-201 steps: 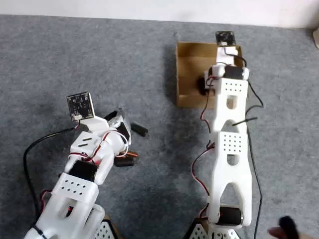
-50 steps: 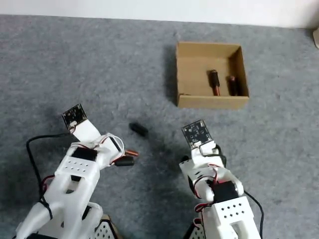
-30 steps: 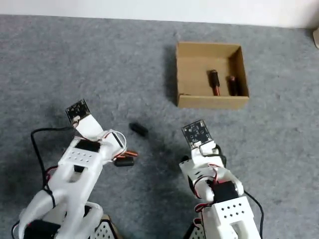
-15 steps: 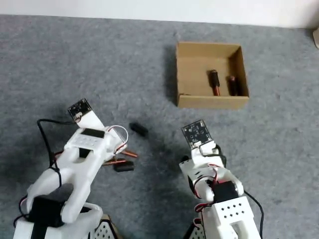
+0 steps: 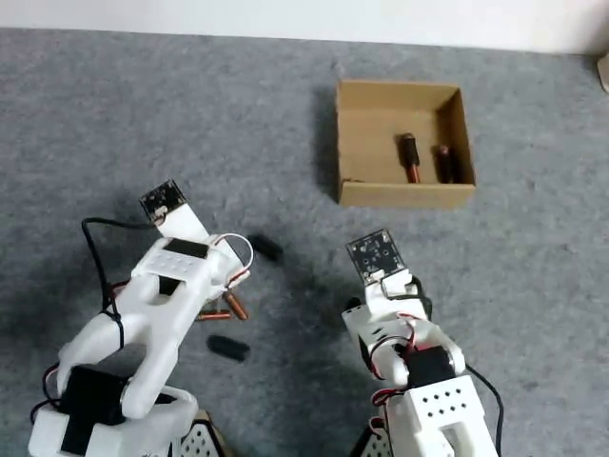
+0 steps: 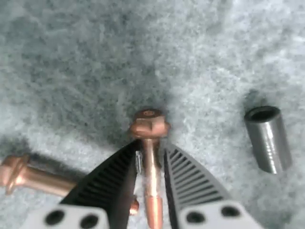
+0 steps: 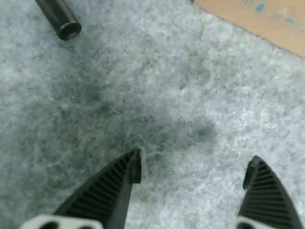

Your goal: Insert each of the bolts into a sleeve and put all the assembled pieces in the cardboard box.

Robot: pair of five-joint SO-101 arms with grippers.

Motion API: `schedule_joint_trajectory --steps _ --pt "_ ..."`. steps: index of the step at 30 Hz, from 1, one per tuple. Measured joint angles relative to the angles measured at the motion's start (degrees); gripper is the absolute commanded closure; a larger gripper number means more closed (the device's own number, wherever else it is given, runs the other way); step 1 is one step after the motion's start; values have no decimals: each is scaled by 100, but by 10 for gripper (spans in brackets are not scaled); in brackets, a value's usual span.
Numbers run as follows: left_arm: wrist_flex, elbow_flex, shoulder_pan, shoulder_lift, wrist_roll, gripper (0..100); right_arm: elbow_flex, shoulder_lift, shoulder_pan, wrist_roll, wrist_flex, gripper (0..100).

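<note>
Two assembled pieces [image 5: 410, 157] lie in the cardboard box [image 5: 400, 195], while two bolts and two sleeves are loose on the counter [image 5: 143, 114]; the task is judged about half done. The left gripper [image 6: 151, 145] is clamped on the shank of one bolt [image 6: 149, 128], with the second bolt [image 6: 28, 174] just beside it and one sleeve [image 5: 266, 248] and the other sleeve [image 5: 228, 347] near. The right gripper [image 7: 195, 157] hangs spread wide and empty above the counter.
</note>
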Motion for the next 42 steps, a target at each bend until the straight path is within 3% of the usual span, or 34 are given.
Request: schedule_joint_trajectory --steps 4,8,17,24,27,34,42 --pt "0 0 0 0 -18 995 0 0 0 0 0 677" --pt "9 -18 123 -44 -484 995 123 0 0 0 0 677" --pt "273 0 325 -1811 -2101 995 141 0 0 0 0 677" --pt "273 413 281 -3235 -2286 995 141 0 0 0 0 677" --pt "273 651 -176 -3429 -2286 995 167 0 -53 9 0 677" --pt "273 791 -1600 -4237 -2286 995 -97 9 -1248 18 220 677" --pt "360 1116 -1785 -5143 -2286 995 -1415 360 -2497 -62 695 677"
